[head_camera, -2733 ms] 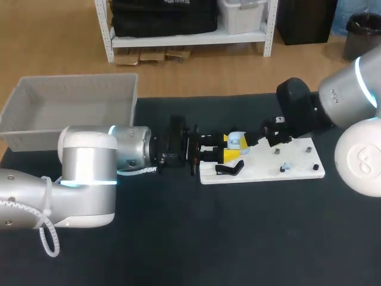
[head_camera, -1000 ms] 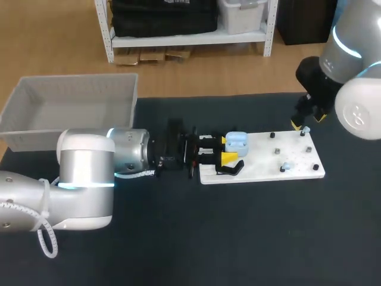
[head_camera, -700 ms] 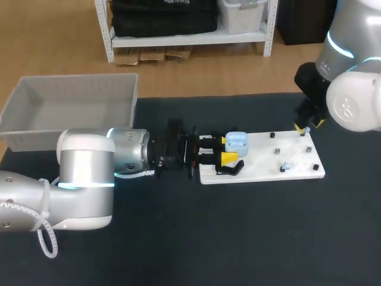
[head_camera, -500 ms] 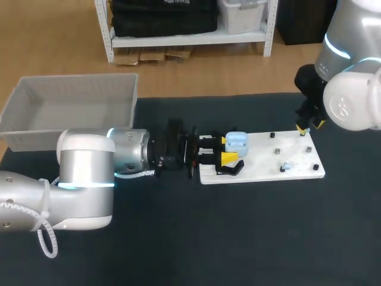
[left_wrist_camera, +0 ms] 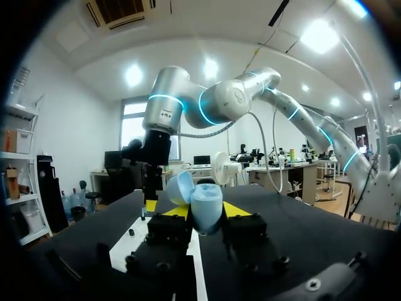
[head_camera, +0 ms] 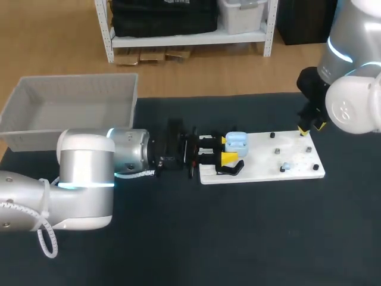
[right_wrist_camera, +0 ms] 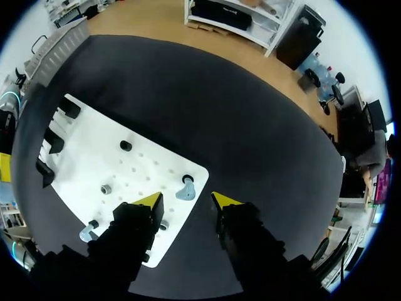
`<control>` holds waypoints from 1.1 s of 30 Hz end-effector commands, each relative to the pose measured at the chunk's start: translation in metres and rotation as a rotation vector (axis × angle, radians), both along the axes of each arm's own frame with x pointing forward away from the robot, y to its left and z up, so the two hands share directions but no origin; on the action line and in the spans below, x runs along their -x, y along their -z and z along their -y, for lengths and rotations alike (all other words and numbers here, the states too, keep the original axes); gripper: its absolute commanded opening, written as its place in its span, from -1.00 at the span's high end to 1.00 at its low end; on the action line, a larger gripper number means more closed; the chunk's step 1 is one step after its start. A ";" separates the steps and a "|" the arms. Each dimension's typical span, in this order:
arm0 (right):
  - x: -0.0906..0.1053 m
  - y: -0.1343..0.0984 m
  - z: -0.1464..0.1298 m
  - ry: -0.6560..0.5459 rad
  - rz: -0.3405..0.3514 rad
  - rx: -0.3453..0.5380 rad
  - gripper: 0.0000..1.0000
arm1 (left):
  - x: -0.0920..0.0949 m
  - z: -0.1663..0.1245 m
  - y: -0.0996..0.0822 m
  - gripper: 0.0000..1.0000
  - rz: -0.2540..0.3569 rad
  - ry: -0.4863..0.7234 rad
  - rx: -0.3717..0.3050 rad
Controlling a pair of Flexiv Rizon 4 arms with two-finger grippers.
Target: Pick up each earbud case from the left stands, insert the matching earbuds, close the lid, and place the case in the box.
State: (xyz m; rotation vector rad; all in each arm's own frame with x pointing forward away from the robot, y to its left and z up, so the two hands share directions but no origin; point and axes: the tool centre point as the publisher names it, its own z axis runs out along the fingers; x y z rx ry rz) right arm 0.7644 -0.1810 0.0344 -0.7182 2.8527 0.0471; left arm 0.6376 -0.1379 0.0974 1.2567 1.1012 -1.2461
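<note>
Left claw clamped on open pale-blue earbud case, lid up, at left end of white board. Right claw half open, holding nothing, above board's far right corner; blue earbud on board beneath its tips. Second earbud nearer board's front edge. Grey box at desk rear left.
</note>
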 end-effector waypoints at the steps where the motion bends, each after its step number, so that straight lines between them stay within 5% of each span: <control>1: -0.003 0.003 0.001 -0.001 -0.005 -0.004 0.08 | 0.000 0.000 0.001 1.00 0.001 -0.001 0.003; 33: -0.006 0.008 -0.001 -0.018 -0.015 -0.001 0.40 | 0.000 0.000 0.001 1.00 0.001 -0.001 0.003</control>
